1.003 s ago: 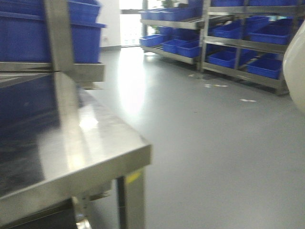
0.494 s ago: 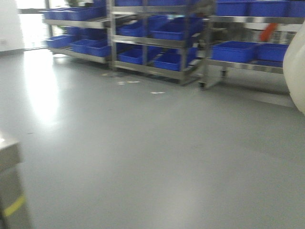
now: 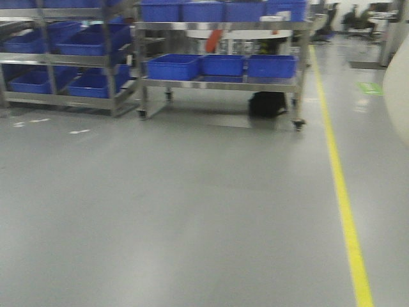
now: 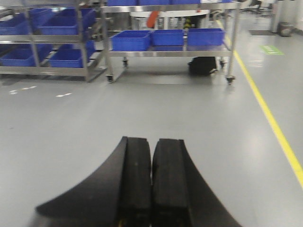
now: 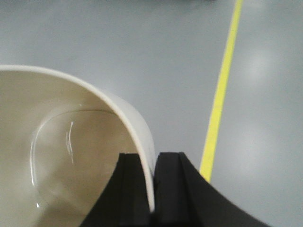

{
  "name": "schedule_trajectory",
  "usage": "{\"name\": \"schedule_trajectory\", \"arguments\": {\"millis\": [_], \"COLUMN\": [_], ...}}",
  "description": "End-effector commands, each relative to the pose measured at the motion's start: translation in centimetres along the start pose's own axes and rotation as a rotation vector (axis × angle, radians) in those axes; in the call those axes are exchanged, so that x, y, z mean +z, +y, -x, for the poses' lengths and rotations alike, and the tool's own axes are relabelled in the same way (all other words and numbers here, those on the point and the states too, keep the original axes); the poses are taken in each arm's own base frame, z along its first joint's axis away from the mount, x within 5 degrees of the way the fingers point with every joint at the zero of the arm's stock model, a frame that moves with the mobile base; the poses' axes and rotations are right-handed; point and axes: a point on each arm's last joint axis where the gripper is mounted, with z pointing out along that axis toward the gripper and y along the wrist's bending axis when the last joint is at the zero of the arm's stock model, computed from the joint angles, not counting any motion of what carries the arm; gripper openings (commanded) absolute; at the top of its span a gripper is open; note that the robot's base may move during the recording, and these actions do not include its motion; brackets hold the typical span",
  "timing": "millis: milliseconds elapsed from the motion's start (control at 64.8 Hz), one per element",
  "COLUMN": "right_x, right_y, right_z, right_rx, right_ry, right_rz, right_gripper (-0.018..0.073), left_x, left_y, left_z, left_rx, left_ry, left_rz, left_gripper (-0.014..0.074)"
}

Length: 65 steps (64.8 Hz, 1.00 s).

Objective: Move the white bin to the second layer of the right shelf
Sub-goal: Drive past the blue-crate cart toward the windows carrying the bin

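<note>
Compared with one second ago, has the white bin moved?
Yes, carried rightward: behind the white bin, the blue-crate shelves slid left across the front view.

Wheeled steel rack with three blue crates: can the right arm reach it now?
Probably not. The right gripper, shut on the white bin rim, has open floor between it and the wheeled rack; nothing blocks it, but it looks too far.

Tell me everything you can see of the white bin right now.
The white bin is a glossy cream-white plastic tub with a rounded rim and smooth walls curving into a rounded base. It looks empty. The right gripper is shut on its rim, one finger inside the wall and one outside, and holds it over the grey floor. Nothing else visibly touches it. The front view shows only a pale sliver of its side at the right edge.
</note>
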Motion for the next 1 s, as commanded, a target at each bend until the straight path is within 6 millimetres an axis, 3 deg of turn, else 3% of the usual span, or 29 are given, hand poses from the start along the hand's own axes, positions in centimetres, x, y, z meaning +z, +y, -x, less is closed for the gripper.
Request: {"name": "schedule_trajectory", "arguments": {"millis": [0, 987], "right_x": [-0.54, -0.54], "right_y": [-0.05, -0.05], "right_z": [1.85, 1.85], "right_rx": [0.013, 0.013], "right_ry": [-0.13, -0.13], "right_rz": [-0.007, -0.007], "right_gripper": [0.0046, 0.0046], "left_x": [0.06, 0.06], "left_y": [-0.02, -0.02], "left_z": [-0.36, -0.36], "left_rx": [-0.003, -0.003], "left_ry": [-0.066, -0.066], "left_rz": [-0.002, -0.002], "left_gripper": [0.0085, 0.0085]}}
